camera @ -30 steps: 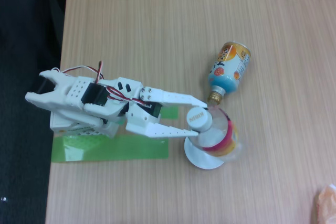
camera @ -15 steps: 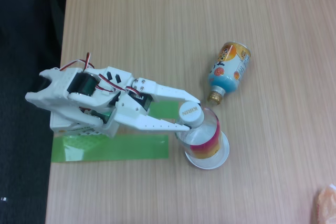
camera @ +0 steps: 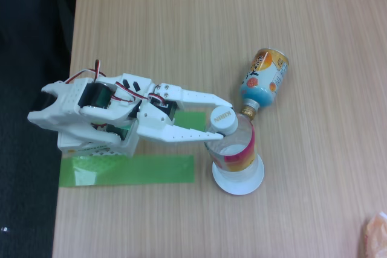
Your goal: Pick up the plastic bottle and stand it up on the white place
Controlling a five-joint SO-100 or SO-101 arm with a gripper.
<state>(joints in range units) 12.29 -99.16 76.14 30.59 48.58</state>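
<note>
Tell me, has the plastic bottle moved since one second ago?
Yes. The plastic bottle has come more upright: its cap moved toward the top of the view and a little left, and its base now stands on the white plate.

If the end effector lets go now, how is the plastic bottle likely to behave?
The plastic bottle looks clear and empty, so probably light and easily toppled. It stands tall on the small white plate, so a nudge may tip it. The end effector grips near the cap; thin walls might flex.

Office-like desk (camera: pixel 181 28) (pale woodgrain)
</note>
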